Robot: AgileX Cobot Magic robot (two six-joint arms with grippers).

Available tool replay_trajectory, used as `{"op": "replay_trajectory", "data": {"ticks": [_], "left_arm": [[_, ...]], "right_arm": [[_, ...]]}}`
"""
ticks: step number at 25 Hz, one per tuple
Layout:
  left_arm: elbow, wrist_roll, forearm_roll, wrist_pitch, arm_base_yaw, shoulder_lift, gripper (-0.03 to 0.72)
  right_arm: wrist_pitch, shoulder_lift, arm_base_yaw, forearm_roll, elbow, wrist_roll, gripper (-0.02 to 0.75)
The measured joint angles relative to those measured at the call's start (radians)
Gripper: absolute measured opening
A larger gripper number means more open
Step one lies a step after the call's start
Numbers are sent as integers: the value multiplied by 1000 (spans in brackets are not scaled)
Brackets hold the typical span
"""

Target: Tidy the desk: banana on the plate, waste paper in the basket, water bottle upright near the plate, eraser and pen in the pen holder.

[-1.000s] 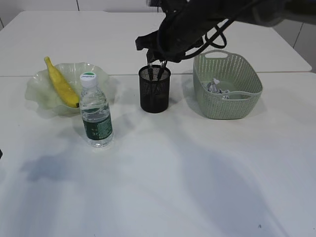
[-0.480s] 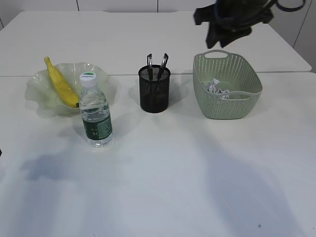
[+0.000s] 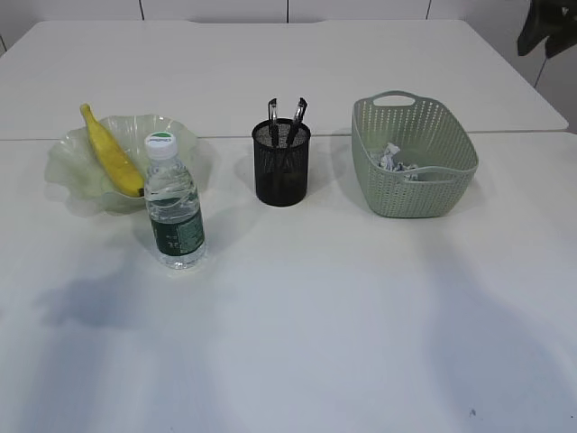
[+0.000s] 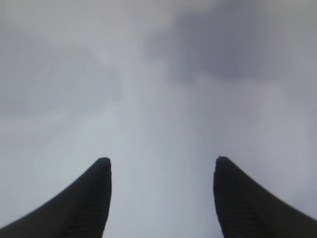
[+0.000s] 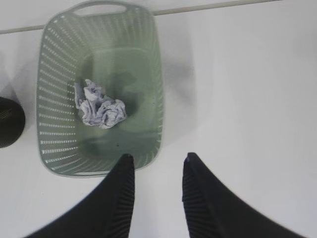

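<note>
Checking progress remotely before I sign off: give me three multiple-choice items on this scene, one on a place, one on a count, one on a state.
1. Where is the waste paper?
A. On the desk
B. In the basket
C. In the plate

2. How many pens stand in the pen holder?
A. None
B. Two
C. Four

3. How does the water bottle stand?
A. Upright, capped
B. On its side
C. Upside down

Answers:
1. B, the right wrist view shows the crumpled ball on the basket floor.
2. B, two dark tips rise above the mesh rim.
3. A, it stands with its white cap on top, beside the plate.
</note>
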Motion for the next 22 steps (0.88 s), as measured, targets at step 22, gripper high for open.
{"op": "replay_trajectory", "data": {"ticks": [22], "left_arm": [[0, -65, 64, 167, 0, -438, 457]], "right_arm": [[93, -268, -8, -6, 170, 4, 247]]}}
